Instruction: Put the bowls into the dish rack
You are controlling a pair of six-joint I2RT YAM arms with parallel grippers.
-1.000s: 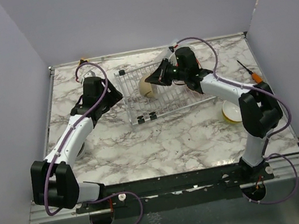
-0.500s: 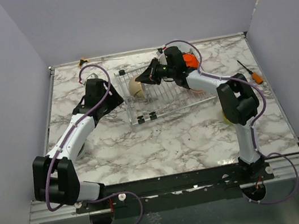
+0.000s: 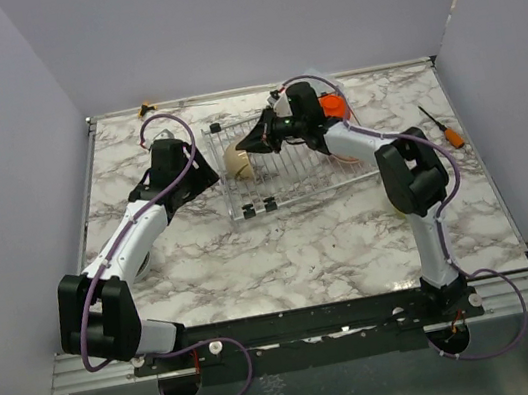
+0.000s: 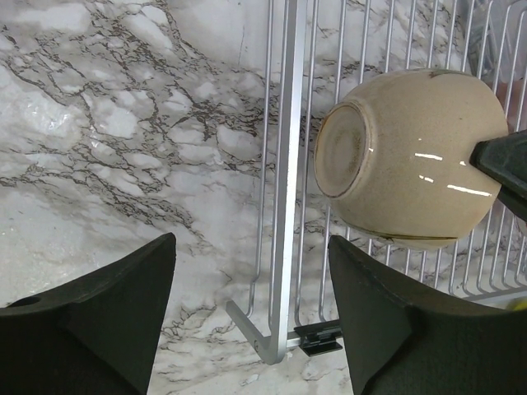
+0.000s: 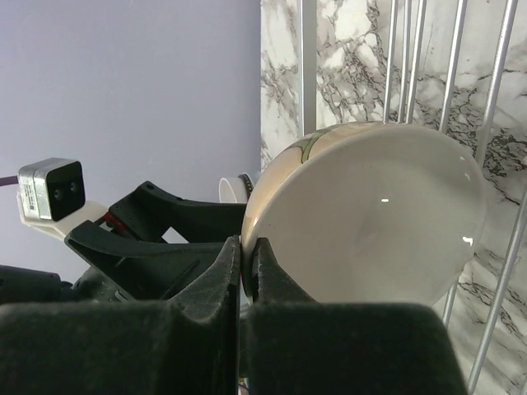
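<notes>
Right gripper [image 3: 251, 146], top view: reaches over the dish rack [image 3: 303, 173] from the far-right side, pinched on one beige bowl [image 3: 235, 160]. Count in this view: 1 beige bowl in the rack at its far-left end; 1 orange bowl [image 3: 333, 105] partly hidden behind the right arm near the far edge of the bench [image 3: 302, 242]; 1 rack, mid-bench toward the far edge; 1 screwdriver [image 3: 443, 127] by the right edge. Left gripper [image 3: 201, 174] sits just left of the rack, apart from the bowl.

Left wrist view: 1 beige bowl [image 4: 412, 156] on its side on the rack [image 4: 284, 206] wires, foot ring facing left toward the rack's frame bar. A black fingertip of the right gripper touches its right side. Left gripper [image 4: 247, 329] spread wide, holding nothing, over the rack's corner and bare marble.

Right wrist view: right gripper [image 5: 249, 251] nearly closed, with the bowl [image 5: 370, 214] rim clamped between the two fingers; pale inside of the bowl faces the camera, rack [image 5: 449, 82] wires behind it.
</notes>
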